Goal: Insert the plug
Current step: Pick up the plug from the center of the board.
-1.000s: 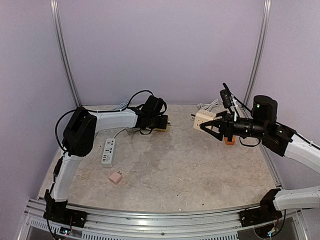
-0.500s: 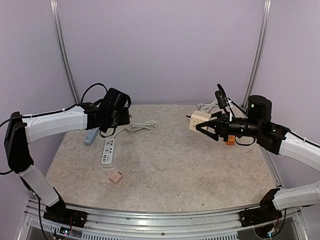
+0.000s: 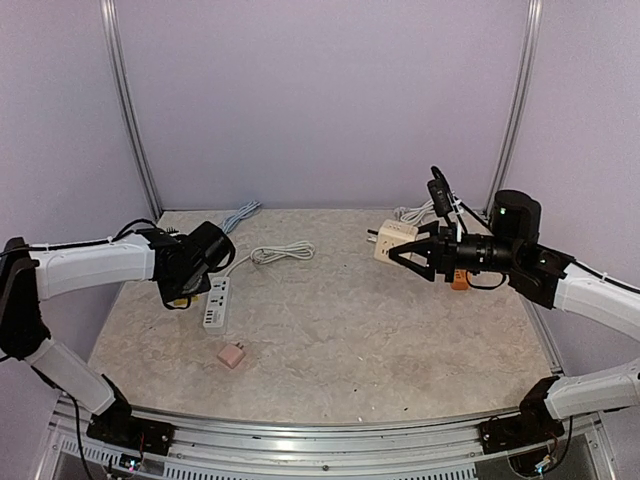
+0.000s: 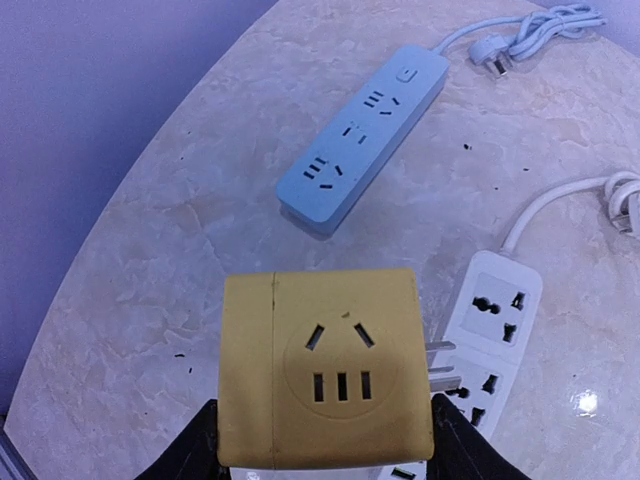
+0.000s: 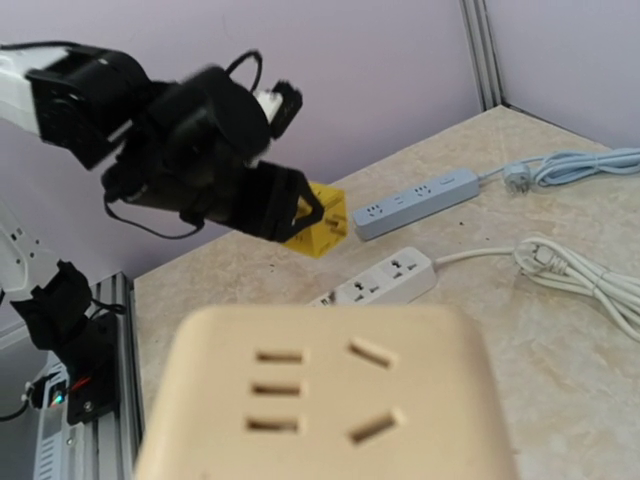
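— Over the left side of the table [image 3: 380,340], what has changed?

— My left gripper [image 4: 325,440] has swung out from the middle and risen a little. It now hangs just left of the white power strip [image 4: 495,330], clamped on the yellow cube plug [image 4: 325,370]. I judge it is about to set the cube down beside the strip; nothing is seated yet.

— And the right?

— My right gripper [image 3: 405,250] has barely moved. It is raised over the far right, grasping a cream cube adapter [image 5: 330,390].

— What are the things like?

— Both cubes are smooth hard plastic with rounded edges. The yellow one's metal prongs [image 4: 445,365] stick out sideways, toward the strip. A blue power strip [image 4: 365,130] lies farther off on the mottled, stone-look tabletop. A small pink plug [image 3: 232,355] sits apart.
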Controlling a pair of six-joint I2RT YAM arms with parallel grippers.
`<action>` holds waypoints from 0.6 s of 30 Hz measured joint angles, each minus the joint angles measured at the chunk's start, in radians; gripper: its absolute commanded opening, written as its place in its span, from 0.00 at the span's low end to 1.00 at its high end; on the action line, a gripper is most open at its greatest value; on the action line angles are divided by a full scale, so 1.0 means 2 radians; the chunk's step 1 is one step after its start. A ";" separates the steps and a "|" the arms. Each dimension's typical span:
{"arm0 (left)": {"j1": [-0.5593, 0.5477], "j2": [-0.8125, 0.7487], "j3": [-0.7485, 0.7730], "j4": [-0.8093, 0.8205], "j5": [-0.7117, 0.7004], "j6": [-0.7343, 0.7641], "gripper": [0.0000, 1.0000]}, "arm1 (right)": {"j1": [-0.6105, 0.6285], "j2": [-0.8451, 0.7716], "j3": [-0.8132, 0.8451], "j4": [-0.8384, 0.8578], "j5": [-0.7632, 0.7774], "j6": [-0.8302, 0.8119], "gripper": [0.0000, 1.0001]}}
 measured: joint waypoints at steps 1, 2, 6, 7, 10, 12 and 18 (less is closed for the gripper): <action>0.005 0.000 -0.010 -0.003 0.001 -0.010 0.27 | 0.000 0.001 -0.001 0.000 -0.001 0.000 0.00; 0.009 0.000 -0.019 -0.004 0.002 -0.017 0.27 | 0.000 0.001 -0.001 0.001 -0.002 0.000 0.00; 0.022 0.001 -0.044 0.001 0.010 -0.032 0.27 | 0.000 0.009 -0.001 0.000 -0.007 0.000 0.00; 0.024 0.002 -0.048 0.005 0.013 -0.034 0.27 | 0.000 0.010 -0.001 0.000 -0.007 0.000 0.00; 0.029 0.013 -0.052 0.018 0.020 -0.036 0.28 | 0.000 0.010 -0.001 -0.001 -0.009 0.000 0.00; 0.032 0.027 -0.052 0.027 0.026 -0.041 0.30 | 0.001 0.010 -0.001 -0.004 -0.008 0.000 0.00; 0.036 0.059 -0.054 0.041 0.035 -0.056 0.38 | 0.001 0.005 -0.001 -0.008 -0.007 -0.001 0.00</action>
